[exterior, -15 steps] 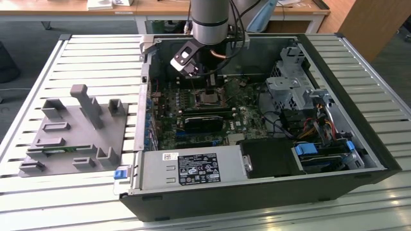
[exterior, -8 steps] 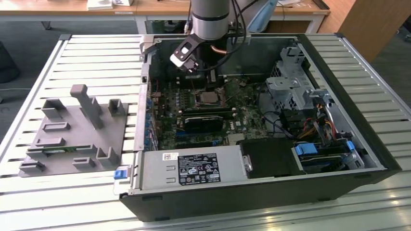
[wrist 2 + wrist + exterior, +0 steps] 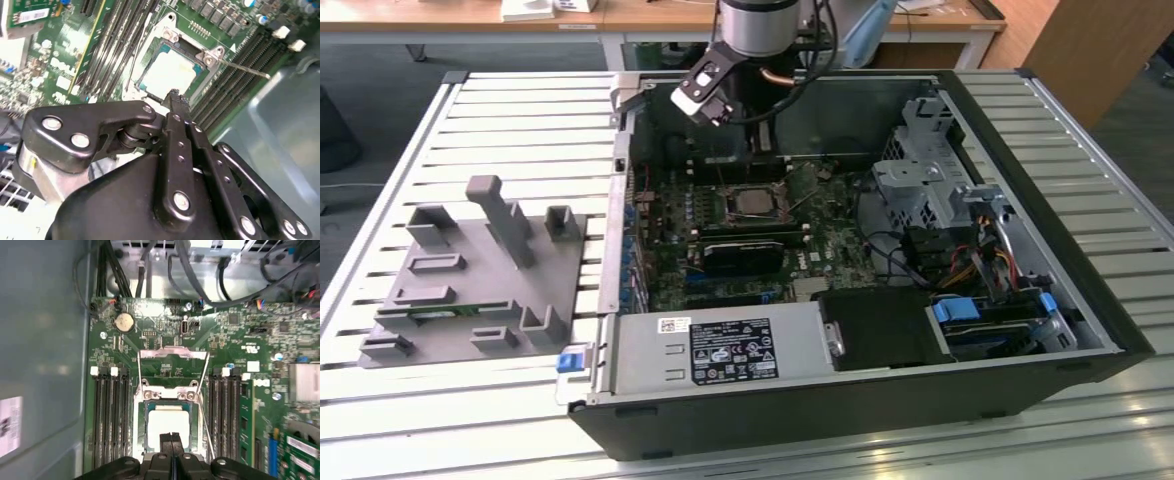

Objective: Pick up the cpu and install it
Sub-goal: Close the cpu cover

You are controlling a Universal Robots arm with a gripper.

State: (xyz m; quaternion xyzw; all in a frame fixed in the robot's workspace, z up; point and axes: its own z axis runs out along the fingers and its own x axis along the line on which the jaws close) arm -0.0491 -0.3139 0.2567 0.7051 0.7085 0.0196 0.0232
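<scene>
Black gripper [image 3: 171, 439] fingers pressed together, empty, over shiny silver square cpu [image 3: 168, 426] seated in metal-framed socket [image 3: 139, 407], both wrist views. Exterior view's left: grey plastic fixture [image 3: 454, 290].

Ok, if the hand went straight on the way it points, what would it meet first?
Probably the cpu: the hand points down at its silver top, though how far off is unclear.

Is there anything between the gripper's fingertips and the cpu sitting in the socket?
Nothing. In the first wrist view the gripper, fingers shut and empty, hangs over one edge of the cpu, and the short stretch between them is bare.
</scene>
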